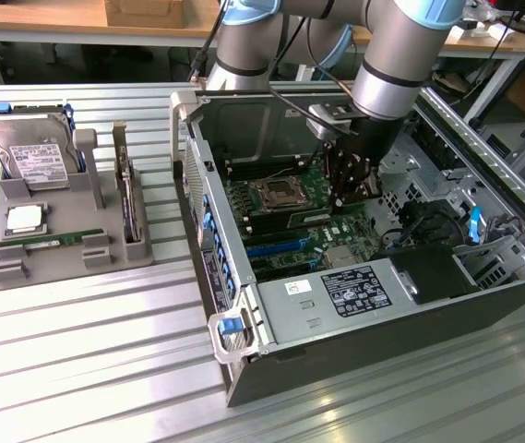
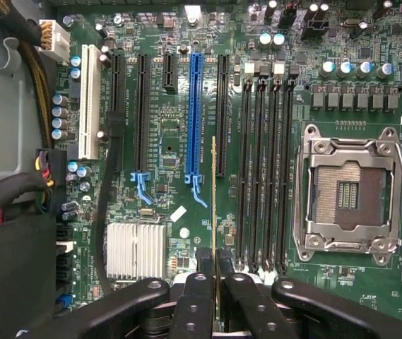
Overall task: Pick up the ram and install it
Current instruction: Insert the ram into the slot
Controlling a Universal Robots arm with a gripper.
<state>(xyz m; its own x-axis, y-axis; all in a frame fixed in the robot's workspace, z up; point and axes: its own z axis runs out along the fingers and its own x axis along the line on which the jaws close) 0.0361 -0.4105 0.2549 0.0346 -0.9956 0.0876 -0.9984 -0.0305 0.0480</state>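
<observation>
Ram edge-on, clamped in end effector

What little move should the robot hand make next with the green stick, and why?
Probably slide sideways toward the long black slots beside the empty chip socket, then go down. The gripper is shut on the memory stick, seen edge-on, hanging over the green board next to those slots, not yet lined up with one.

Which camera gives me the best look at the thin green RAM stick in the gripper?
Exterior view: the thin green RAM stick shows its long side below the gripper. In the wrist view, the stick is edge-on, just a thin line.
</observation>
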